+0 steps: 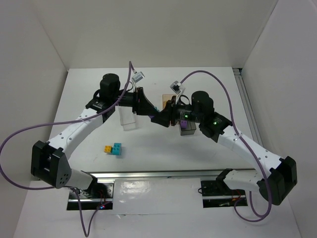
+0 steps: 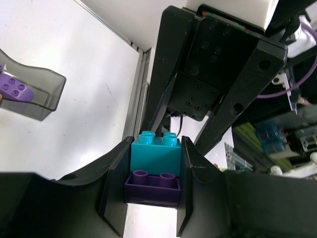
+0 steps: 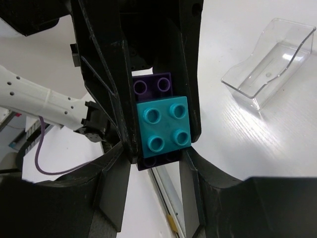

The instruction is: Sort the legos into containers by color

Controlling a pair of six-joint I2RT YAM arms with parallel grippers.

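A clump of a teal lego point(image 2: 155, 157) stacked on a purple lego point(image 2: 151, 191) sits between the fingers of my left gripper point(image 2: 153, 171), which is shut on it above the table's middle. In the right wrist view the teal lego point(image 3: 163, 125) faces the camera. My right gripper point(image 3: 156, 171) is shut on the clump too, its fingertips flanking the purple lego's point(image 3: 153, 85) near end. The two grippers meet nose to nose in the top view, left gripper point(image 1: 150, 109) and right gripper point(image 1: 162, 118). A yellow-orange and teal clump point(image 1: 114, 148) lies on the table.
The clear bin point(image 1: 128, 118) stands under the left arm and shows in the right wrist view point(image 3: 270, 59). The orange bin point(image 1: 166, 99) is behind the grippers. The dark grey bin point(image 2: 47, 94) holds a purple lego point(image 2: 17, 89).
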